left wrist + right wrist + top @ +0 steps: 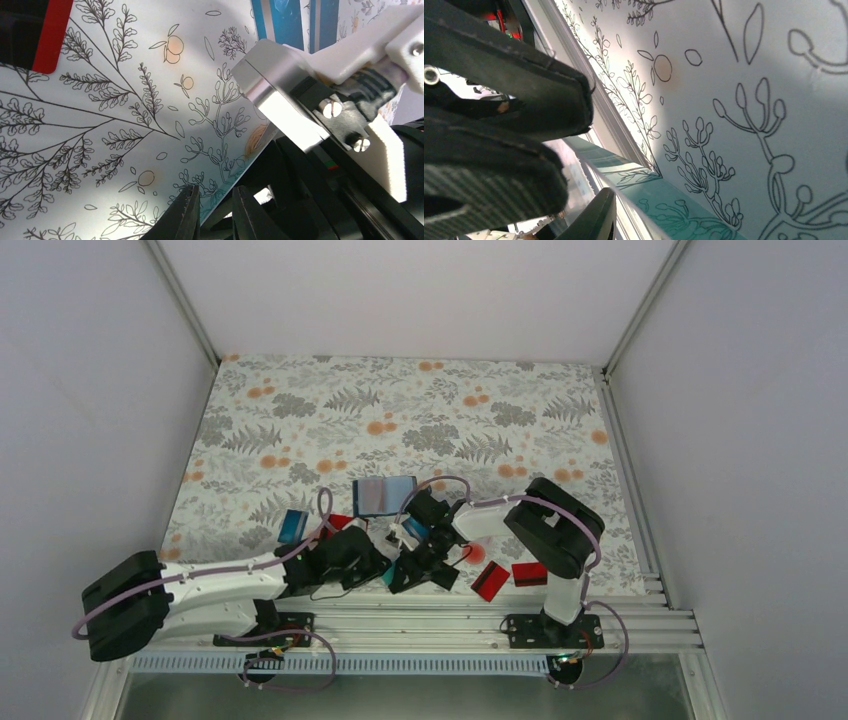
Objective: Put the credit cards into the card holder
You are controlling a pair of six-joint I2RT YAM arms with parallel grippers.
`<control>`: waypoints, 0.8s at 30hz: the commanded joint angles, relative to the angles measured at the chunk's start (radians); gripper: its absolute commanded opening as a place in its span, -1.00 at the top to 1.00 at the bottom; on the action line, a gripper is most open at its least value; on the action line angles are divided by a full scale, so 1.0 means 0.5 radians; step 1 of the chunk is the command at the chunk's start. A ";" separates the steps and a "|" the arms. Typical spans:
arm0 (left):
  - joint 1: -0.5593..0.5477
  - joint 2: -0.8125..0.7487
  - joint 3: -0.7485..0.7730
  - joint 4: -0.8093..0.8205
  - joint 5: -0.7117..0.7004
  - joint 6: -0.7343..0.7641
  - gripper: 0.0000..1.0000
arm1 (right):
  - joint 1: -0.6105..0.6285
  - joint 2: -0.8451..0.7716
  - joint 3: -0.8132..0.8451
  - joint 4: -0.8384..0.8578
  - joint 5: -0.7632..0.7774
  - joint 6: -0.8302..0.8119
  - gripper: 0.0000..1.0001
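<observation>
Top external view suggested a handover: left gripper (216,199) part open at a teal credit card (659,200), right gripper (414,570) impossible to read, and the open card holder (385,497) just behind wanted an edge-first slide.

far table (420,410) open; near centre crowded (left gripper (393,575), right gripper (424,562) seemingly tip to tip); red cards (490,581) rightward.

The left arm (215,592) and right arm (490,512) have white links, bulky black joints and lilac cables (200,571). Silver screws (331,108) stud a white bracket (365,47). The left gripper (216,190) is black.
</observation>
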 commanded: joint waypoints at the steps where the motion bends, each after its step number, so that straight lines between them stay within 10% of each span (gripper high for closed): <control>1: -0.012 0.066 0.050 0.047 0.055 0.130 0.63 | 0.039 0.081 -0.066 -0.102 0.382 -0.022 0.52; 24: 0.003 0.210 0.148 0.148 0.396 0.857 0.63 | 0.037 -0.010 -0.152 -0.070 0.438 -0.031 0.53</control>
